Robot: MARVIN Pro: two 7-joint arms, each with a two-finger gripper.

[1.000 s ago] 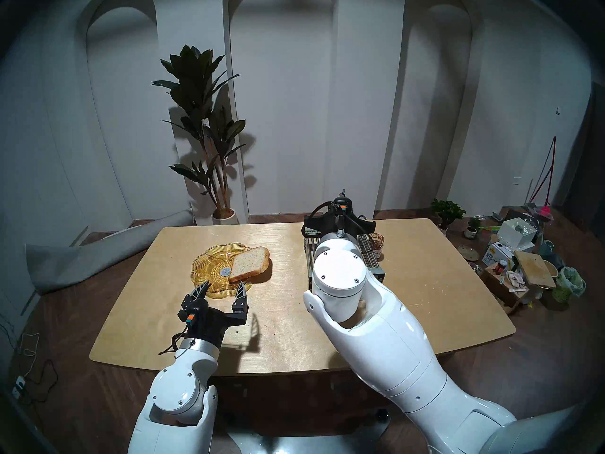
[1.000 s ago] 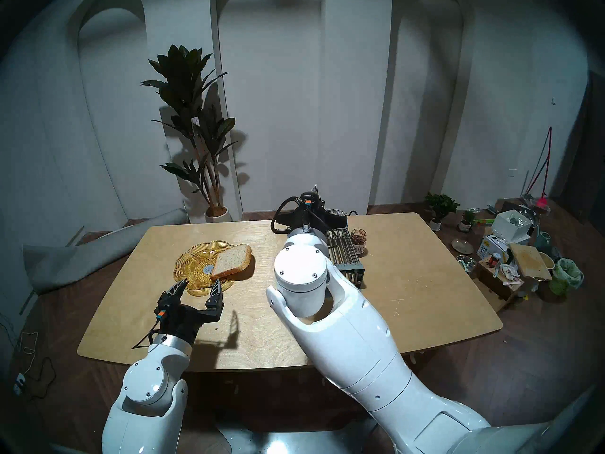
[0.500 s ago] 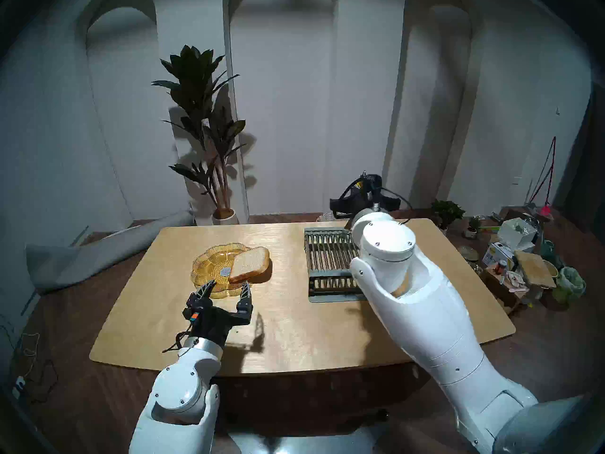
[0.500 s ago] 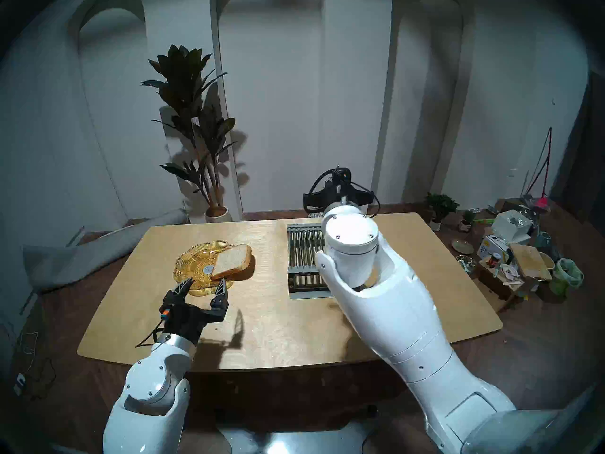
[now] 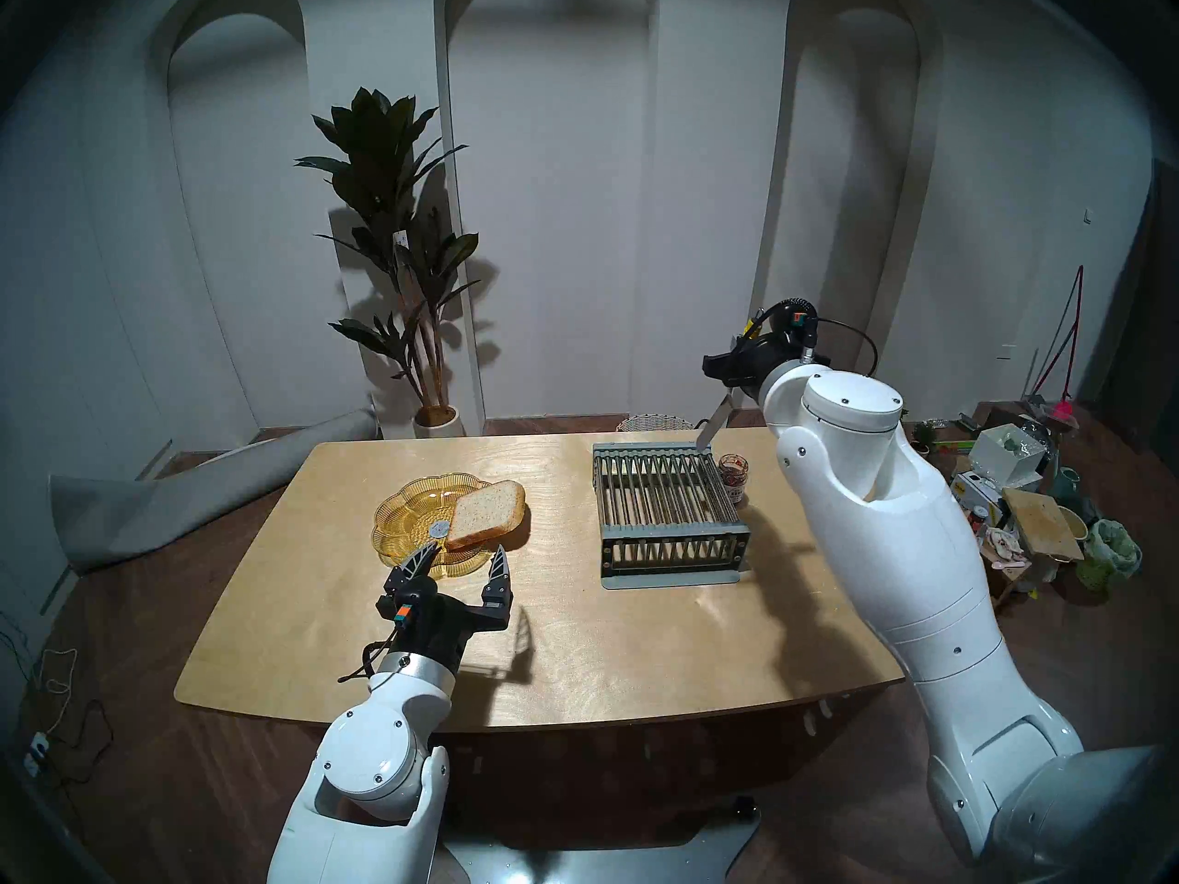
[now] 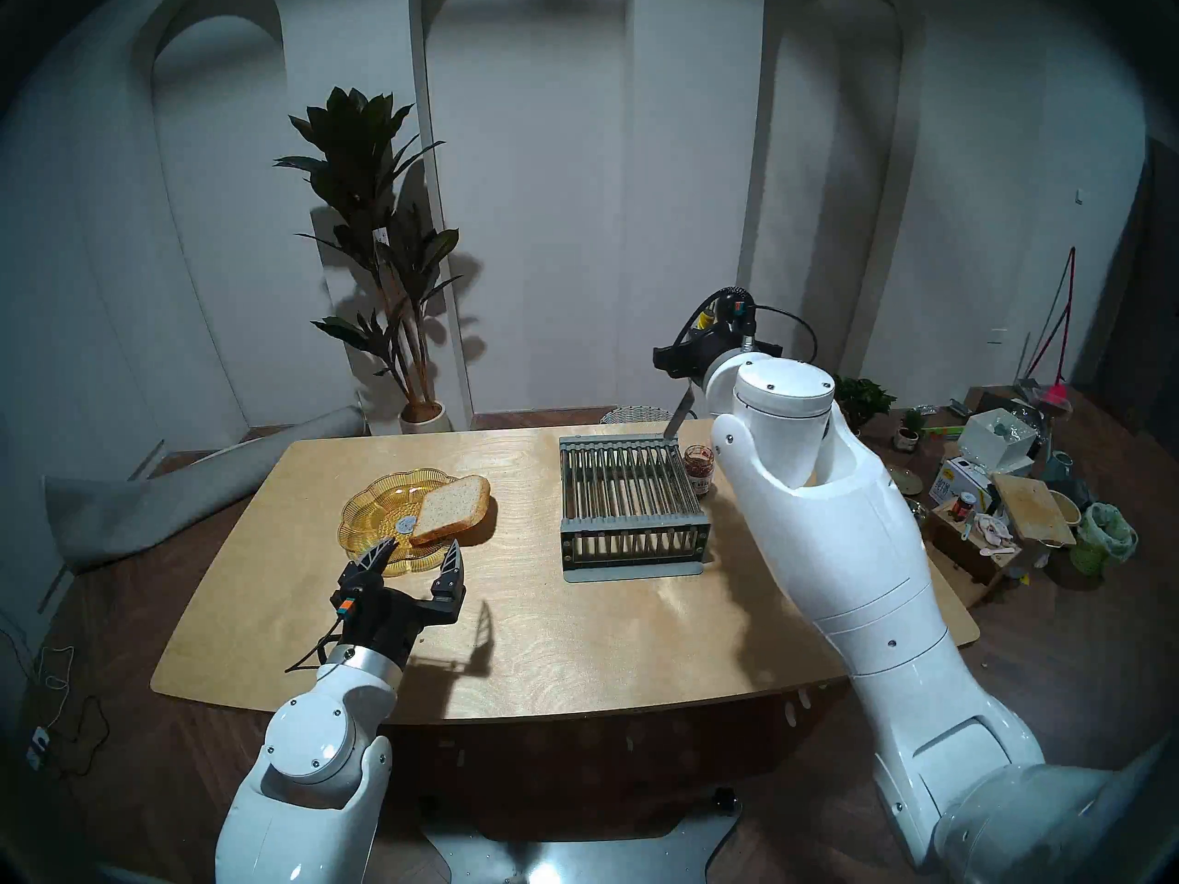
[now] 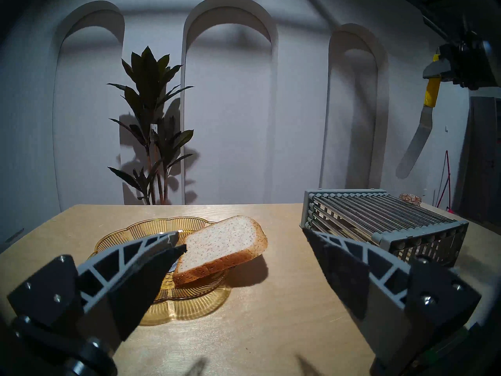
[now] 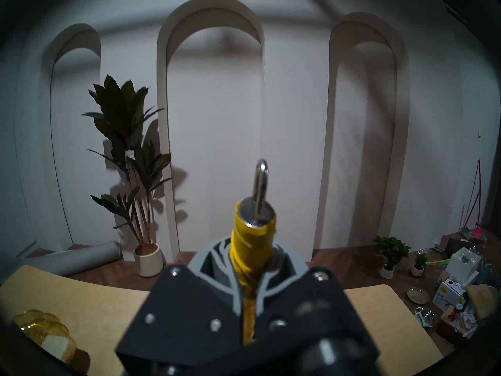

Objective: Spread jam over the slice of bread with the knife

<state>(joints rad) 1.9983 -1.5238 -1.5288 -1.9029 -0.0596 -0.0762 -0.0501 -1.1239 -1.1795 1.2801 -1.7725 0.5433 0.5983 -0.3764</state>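
Yellow-handled steel knife [image 5: 714, 425] clenched in right tool [image 8: 250, 283] above wooden desk [image 5: 574, 640]; arched white walls behind; left tool [image 5: 460, 560] spread wide, empty.

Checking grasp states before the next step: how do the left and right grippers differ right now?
The left gripper is open and empty; the right gripper is shut on the knife by its yellow handle. The left gripper hovers low over the table, just short of the plate with the bread; the right gripper is raised high beyond the rack, blade pointing down near the jam jar. Both have the same dark, ribbed fingers.
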